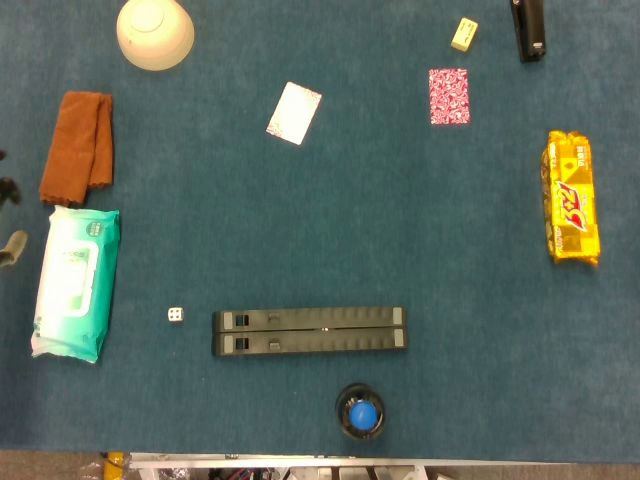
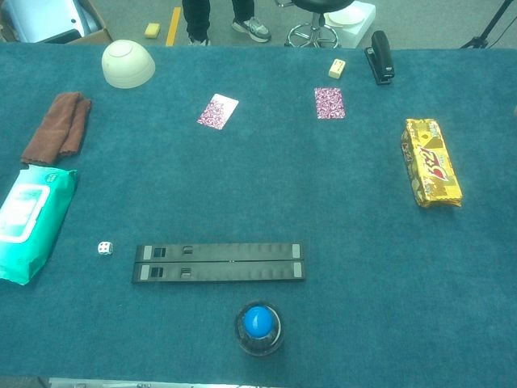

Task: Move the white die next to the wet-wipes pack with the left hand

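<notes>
The white die (image 1: 175, 314) lies on the blue cloth just left of the black bars; the chest view shows the die (image 2: 105, 248) too. The green-and-white wet-wipes pack (image 1: 75, 283) lies flat at the left, a short gap left of the die, and appears in the chest view as the pack (image 2: 28, 230). Of my left hand (image 1: 12, 247), only a pale fingertip and a dark one above it show at the left edge of the head view, apart from each other and holding nothing. The right hand is out of both views.
A brown cloth (image 1: 78, 145) lies behind the pack, a cream bowl (image 1: 154, 33) further back. Two long black bars (image 1: 309, 330) lie right of the die, a blue-topped jar (image 1: 360, 413) near the front edge. Two cards (image 1: 294, 112), a yellow snack pack (image 1: 571, 197) and a stapler (image 1: 528, 28) lie beyond.
</notes>
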You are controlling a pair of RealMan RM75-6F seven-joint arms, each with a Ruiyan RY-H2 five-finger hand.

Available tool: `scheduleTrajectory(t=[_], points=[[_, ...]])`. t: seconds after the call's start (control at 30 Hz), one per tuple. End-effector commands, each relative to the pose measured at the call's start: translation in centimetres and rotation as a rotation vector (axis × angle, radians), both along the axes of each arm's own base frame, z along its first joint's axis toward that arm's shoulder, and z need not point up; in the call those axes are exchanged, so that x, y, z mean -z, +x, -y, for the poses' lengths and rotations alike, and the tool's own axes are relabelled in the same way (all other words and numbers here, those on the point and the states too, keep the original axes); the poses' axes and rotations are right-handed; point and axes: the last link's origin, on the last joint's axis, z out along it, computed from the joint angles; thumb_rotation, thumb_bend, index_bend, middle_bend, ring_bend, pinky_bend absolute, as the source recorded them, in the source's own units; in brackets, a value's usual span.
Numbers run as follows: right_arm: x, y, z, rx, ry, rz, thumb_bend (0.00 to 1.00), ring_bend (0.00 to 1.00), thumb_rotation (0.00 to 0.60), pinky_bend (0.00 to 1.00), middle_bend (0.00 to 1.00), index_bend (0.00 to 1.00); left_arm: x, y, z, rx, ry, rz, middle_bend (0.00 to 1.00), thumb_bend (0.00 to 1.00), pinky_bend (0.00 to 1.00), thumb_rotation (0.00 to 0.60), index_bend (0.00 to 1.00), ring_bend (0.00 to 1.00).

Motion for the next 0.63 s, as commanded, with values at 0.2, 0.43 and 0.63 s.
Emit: scheduleTrajectory(t=[0.2, 0.43, 0.63], points=[[0.5, 0.2, -0.8, 0.008, 0.004, 0.002, 0.00, 0.35, 0.600, 0.42, 0.40, 0.44, -3.4, -1.9, 3.5, -0.085, 0.157, 0.058, 0.20, 0.20, 0.25, 0.600, 0.46, 0.11], [0.5, 0.2, -1.0, 0.011, -0.001, 0.005, 0.00, 0.35, 0.600, 0.42, 0.40, 0.44, -4.1, -1.7, 4.8, -0.079, 0.216, 0.092, 0.21, 0.20, 0.25, 0.600, 0.46, 0.11], [0.3, 0.1, -1.3, 0.016, -0.010, 0.010, 0.00, 0.35, 0.600, 0.42, 0.40, 0.44, -3.8, -2.3, 5.1, -0.106, 0.229, 0.105, 0.21, 0.20, 0.25, 0.600, 0.46, 0.11]])
